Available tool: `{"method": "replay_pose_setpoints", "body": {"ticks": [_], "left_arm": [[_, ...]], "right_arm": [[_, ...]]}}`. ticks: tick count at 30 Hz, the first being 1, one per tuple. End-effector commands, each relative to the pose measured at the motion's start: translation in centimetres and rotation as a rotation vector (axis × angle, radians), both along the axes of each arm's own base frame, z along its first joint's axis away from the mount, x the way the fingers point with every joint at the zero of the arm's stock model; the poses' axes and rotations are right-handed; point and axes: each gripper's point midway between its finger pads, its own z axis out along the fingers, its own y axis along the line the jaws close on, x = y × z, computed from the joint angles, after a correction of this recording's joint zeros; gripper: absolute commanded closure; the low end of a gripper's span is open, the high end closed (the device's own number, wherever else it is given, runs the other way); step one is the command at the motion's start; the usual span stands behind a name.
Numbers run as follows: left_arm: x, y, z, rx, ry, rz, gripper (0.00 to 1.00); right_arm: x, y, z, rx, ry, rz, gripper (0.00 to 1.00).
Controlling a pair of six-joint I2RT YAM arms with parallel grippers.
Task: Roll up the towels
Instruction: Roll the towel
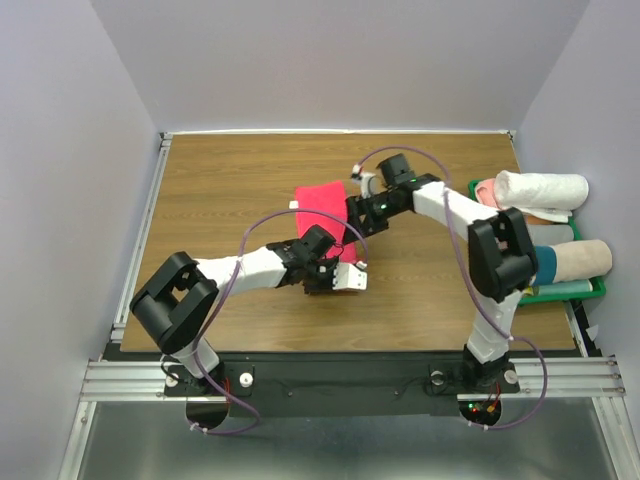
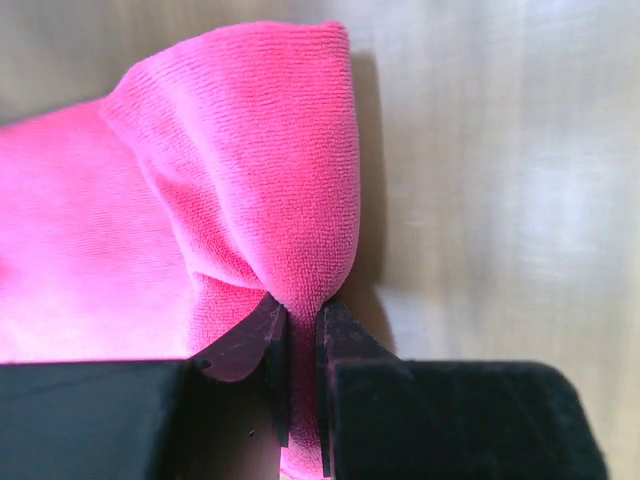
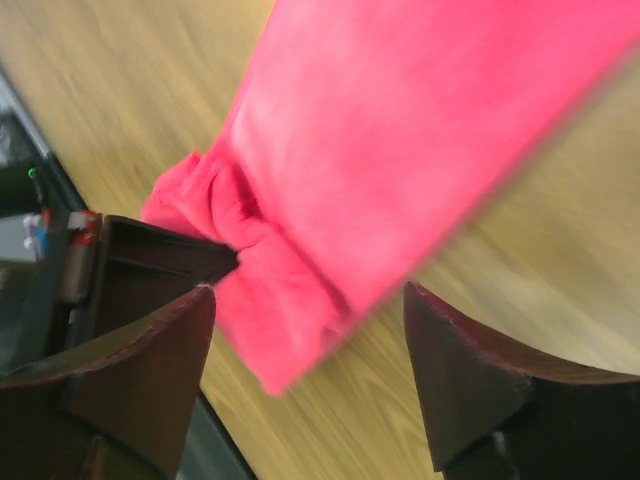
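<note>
A bright pinkish-red towel (image 1: pixel 322 200) lies near the middle of the wooden table, partly hidden by both arms. My left gripper (image 1: pixel 325 262) is at the towel's near edge and is shut on a pinched-up fold of the towel (image 2: pixel 300 200), which bunches upward from between the fingers (image 2: pixel 265 340). My right gripper (image 1: pixel 356 222) hovers over the towel's right near end, open, its two fingers (image 3: pixel 150 350) standing wide apart with the towel's end (image 3: pixel 290 290) between and beyond them. The towel's white tag shows at its left edge.
A green tray (image 1: pixel 590 288) at the table's right edge holds rolled towels: a white one (image 1: pixel 545 187), a tan one (image 1: pixel 585 258) and others partly hidden. The right arm's elbow (image 1: pixel 500 250) stands beside the tray. Purple cables loop over both arms.
</note>
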Motion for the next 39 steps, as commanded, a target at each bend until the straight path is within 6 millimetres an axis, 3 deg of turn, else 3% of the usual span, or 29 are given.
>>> {"method": "replay_pose_setpoints", "body": {"ticks": [1, 2, 3, 5, 6, 7, 11, 16, 18, 19, 23, 27, 31, 35, 39], "left_arm": [[-5.6, 0.6, -0.3, 0.009, 0.377, -0.024, 0.98], [-5.8, 0.6, -0.3, 0.009, 0.415, -0.025, 0.98], [-6.3, 1.3, -0.7, 0.017, 0.497, -0.010, 0.98], [-6.3, 1.5, -0.9, 0.025, 0.577, 0.010, 0.98], [-6.0, 1.6, -0.7, -0.002, 0.625, 0.028, 0.98], [-5.3, 1.2, -0.3, -0.019, 0.648, 0.040, 0.98], [-5.0, 1.7, -1.9, 0.011, 0.842, 0.114, 1.00], [-4.4, 1.9, -2.9, 0.027, 0.976, 0.144, 1.00], [-4.0, 2.1, -3.6, 0.042, 1.007, 0.153, 1.00], [-3.4, 2.0, -3.7, 0.038, 1.005, 0.154, 1.00], [-3.2, 2.3, -4.7, 0.075, 1.045, 0.166, 1.00], [-3.0, 2.6, -5.2, 0.094, 1.068, 0.164, 1.00], [-2.2, 2.8, -5.5, 0.091, 1.060, 0.178, 0.95], [-1.5, 2.7, -5.5, 0.080, 1.051, 0.188, 0.94], [-1.3, 2.8, -5.5, 0.079, 1.039, 0.185, 0.93]], "right_arm": [[4.2, -5.0, 5.9, 0.022, -0.223, -0.124, 0.07], [4.4, -5.6, 6.9, 0.031, -0.246, -0.137, 0.01], [4.4, -6.3, 8.8, 0.043, -0.294, -0.150, 0.00], [4.1, -7.8, 10.1, 0.048, -0.332, -0.169, 0.00], [3.3, -8.3, 11.8, 0.052, -0.395, -0.150, 0.00], [2.9, -8.7, 12.4, 0.043, -0.426, -0.141, 0.00], [-1.0, -9.5, 13.9, 0.046, -0.499, -0.022, 0.01], [-5.9, -9.2, 12.0, -0.033, -0.478, 0.164, 0.12], [-6.9, -8.1, 11.7, -0.054, -0.525, 0.206, 0.19], [-7.7, -7.5, 10.6, -0.089, -0.531, 0.235, 0.23], [-7.9, -4.5, 8.7, -0.158, -0.608, 0.305, 0.28], [-7.8, -0.8, 8.1, -0.169, -0.709, 0.368, 0.31], [-7.6, 1.8, 5.0, -0.193, -0.781, 0.440, 0.32], [-7.8, 3.4, 2.7, -0.205, -0.848, 0.496, 0.32], [-7.5, 3.3, 0.5, -0.247, -0.863, 0.487, 0.32]]}}
